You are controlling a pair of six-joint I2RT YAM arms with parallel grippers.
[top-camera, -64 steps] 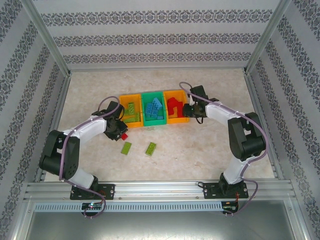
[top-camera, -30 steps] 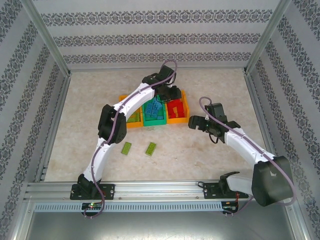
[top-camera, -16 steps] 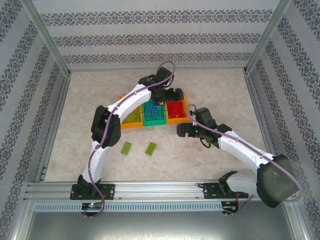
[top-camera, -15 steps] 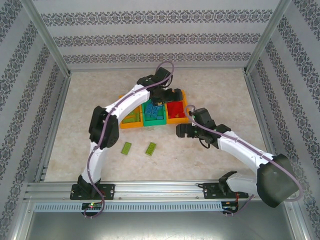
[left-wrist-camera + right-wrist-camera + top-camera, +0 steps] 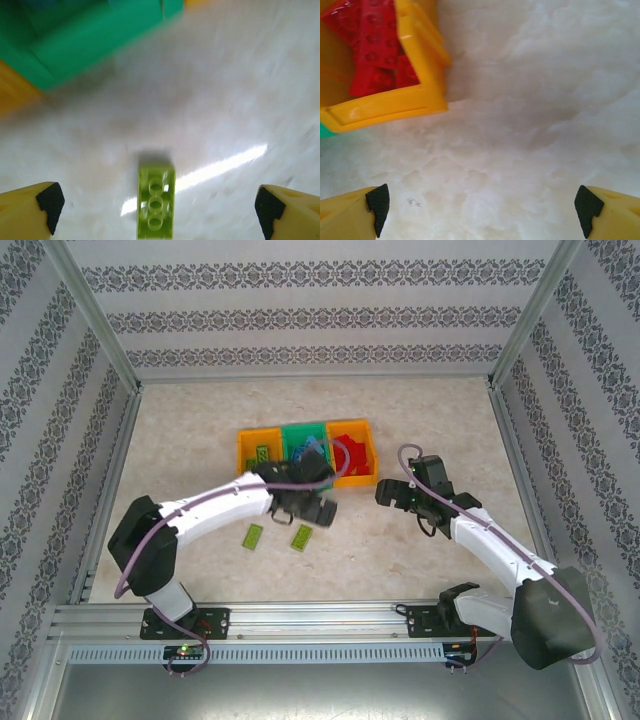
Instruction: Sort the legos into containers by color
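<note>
The containers stand in a row: an orange bin (image 5: 257, 450) with lime green legos, a green bin (image 5: 300, 438) with light blue legos, and an orange bin (image 5: 362, 462) with red legos (image 5: 370, 45). Two lime green legos (image 5: 253, 535) (image 5: 301, 538) lie on the table in front. My left gripper (image 5: 318, 515) hovers open just past the right-hand one. In the left wrist view that lego (image 5: 156, 202) lies studs down between the wide fingertips (image 5: 50, 200), untouched. My right gripper (image 5: 383, 495) is open and empty, right of the red bin's near corner (image 5: 395, 107).
The bins' near walls (image 5: 100, 35) stand just beyond the left gripper. Patterned walls and metal posts enclose the marble-look table (image 5: 450, 420). Free room lies on the table to the left and right of the bins.
My left arm has swung back from above the right orange bin down to the table in front of the bins, now open over a lime green lego. The right gripper shifted slightly right.
</note>
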